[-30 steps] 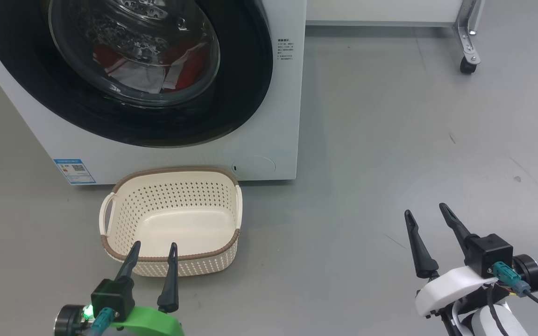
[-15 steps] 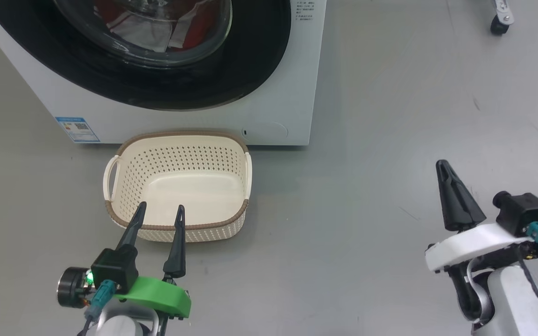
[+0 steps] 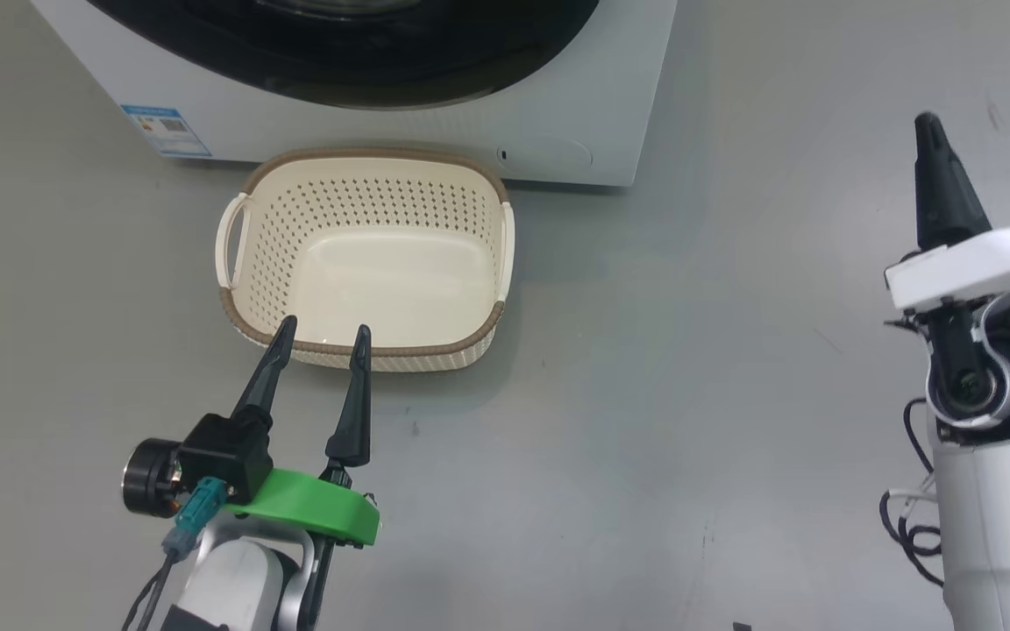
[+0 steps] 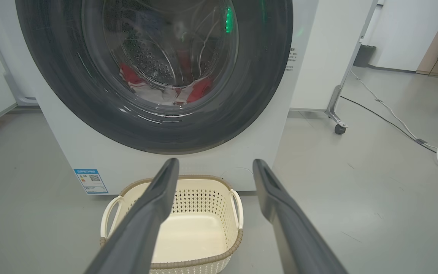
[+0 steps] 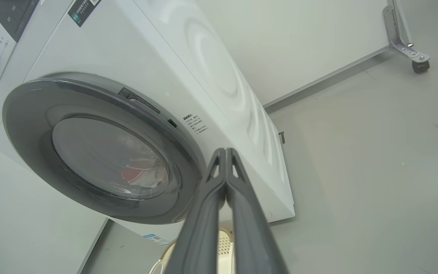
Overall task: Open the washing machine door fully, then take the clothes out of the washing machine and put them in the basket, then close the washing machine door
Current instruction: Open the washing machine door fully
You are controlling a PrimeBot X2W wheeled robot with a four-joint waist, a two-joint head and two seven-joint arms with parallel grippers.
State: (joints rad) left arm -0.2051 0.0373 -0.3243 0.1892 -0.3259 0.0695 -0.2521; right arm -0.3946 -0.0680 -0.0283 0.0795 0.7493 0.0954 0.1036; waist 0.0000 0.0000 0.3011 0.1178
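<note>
The washing machine [image 4: 310, 76] is a white box with its round, black-rimmed washing machine door [image 4: 70, 95] closed. Behind the glass lie the clothes [image 4: 200, 88], red and white. On the floor in front stands the basket [image 3: 365, 156], cream with a brown rim and nothing in it. My left gripper [image 3: 325, 325] hangs open at the basket's near rim, fingers pointing at the machine; its own view shows the left gripper [image 4: 215, 163] holding nothing. My right gripper [image 3: 928, 123] is shut and empty, out to the right over bare floor. In the right wrist view, the right gripper [image 5: 224, 150] points at the door [image 5: 32, 114] edge.
A blue sticker [image 3: 165, 130] marks the machine's lower left front. A white panel on a metal caster leg [image 4: 337, 114] stands right of the machine, with a cable [image 4: 394, 118] trailing over the grey floor beyond it. Open floor lies between the basket and my right arm.
The head camera has tilted down, so the machine and basket have slid up the picture. My right gripper has shut, and that arm has lifted and turned. The left gripper stays open.
</note>
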